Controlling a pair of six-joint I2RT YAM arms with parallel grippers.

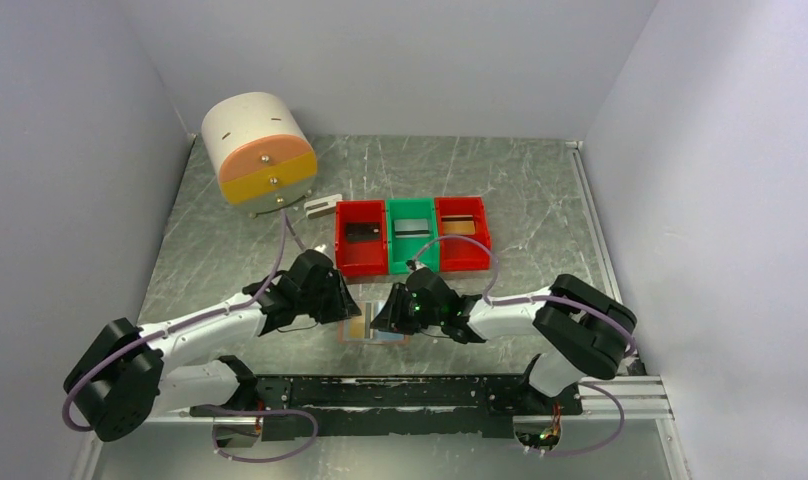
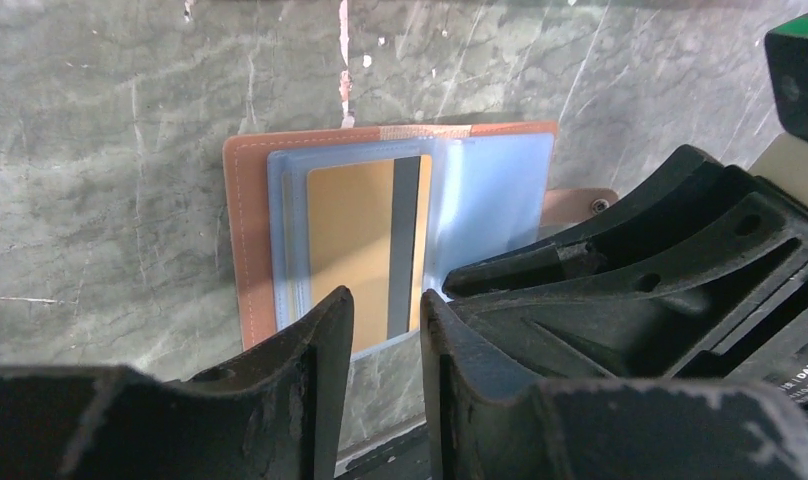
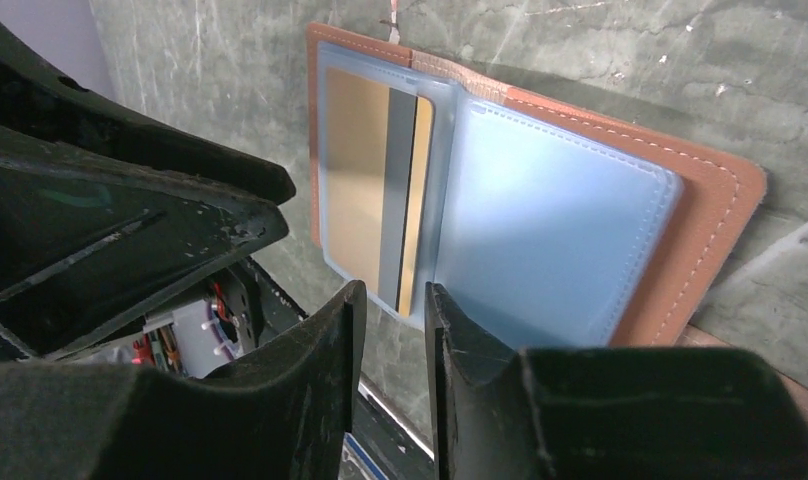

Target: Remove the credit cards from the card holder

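Beside the card holder point(image 2: 248, 230), the right arm's point(image 2: 680, 270) label point(image 2: 802, 353) reads DAMIAO.

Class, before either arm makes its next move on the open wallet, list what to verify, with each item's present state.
1. Card holder lies open and flat: ok.
2. Gold card shows in its clear pocket: ok.
3. Left gripper at the card's near end, jaws slightly apart: ok.
4. Right gripper at the pocket's near edge, jaws slightly apart: ok.
5. Either gripper touching card or pocket: cannot tell.
6. Second pocket looks empty: ok.
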